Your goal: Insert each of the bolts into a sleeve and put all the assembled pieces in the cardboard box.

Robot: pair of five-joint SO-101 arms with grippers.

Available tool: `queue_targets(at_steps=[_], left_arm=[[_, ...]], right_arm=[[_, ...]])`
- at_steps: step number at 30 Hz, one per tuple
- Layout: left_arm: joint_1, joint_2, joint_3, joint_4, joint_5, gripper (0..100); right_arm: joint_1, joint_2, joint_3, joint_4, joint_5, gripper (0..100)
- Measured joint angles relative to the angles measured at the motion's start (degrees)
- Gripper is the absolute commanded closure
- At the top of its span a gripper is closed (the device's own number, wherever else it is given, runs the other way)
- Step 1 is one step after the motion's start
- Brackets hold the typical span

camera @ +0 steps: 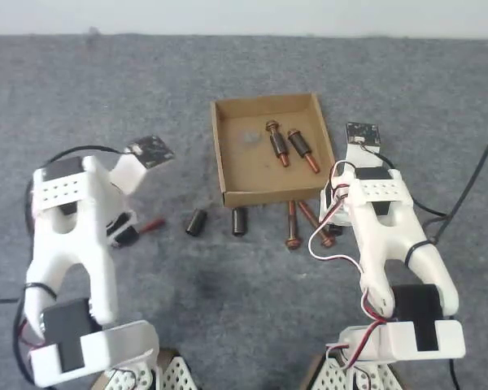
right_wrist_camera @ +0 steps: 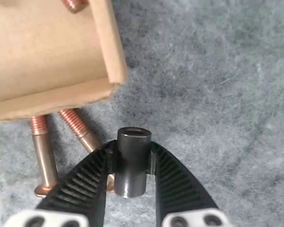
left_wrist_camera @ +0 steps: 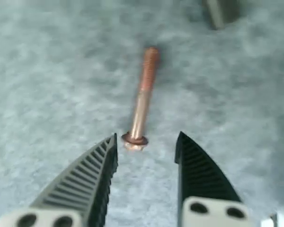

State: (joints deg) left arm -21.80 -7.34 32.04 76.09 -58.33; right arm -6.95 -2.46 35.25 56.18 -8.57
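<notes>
The white left arm covers most of a copper-coloured metal bolt in the high view (only one reddish end shows), while a dark grey object, blurred and cropped, cannot be identified.

White, prob. plastic arms, blk servos, red/white wires.

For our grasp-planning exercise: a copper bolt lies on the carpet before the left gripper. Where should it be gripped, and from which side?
Grip the bolt on its smooth shank just past the flanged head, coming from above with the open left gripper straddling it. It lies flat, head nearest, so closing across the round shaft likely leaves the threaded tip free.
</notes>
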Motion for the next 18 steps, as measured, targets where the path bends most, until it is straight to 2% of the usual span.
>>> queue_targets(at_steps=[5, 8, 11, 15, 18], left_arm=[[-1.9, 0.0, -0.1, -1.8, 3.2, 86], [-1.7, 0.0, -2.8, 1.7, 8.3, 92], [-1.8, 0.0, -4.8, 6.9, 16.4, 99], [-1.8, 0.0, -5.1, 8.2, 31.0, 99], [-1.8, -0.4, -2.5, 7.6, 38.4, 99]], right_arm=[[0.0, 0.0, 0.0, 0.0, 0.0, 99.2], [0.0, 0.0, 0.0, 0.0, 0.0, 99.2], [0.0, 0.0, 0.0, 0.0, 0.0, 99.2], [0.0, 0.0, 0.0, 0.0, 0.0, 99.2], [0.0, 0.0, 0.0, 0.0, 0.1, 99.2]])
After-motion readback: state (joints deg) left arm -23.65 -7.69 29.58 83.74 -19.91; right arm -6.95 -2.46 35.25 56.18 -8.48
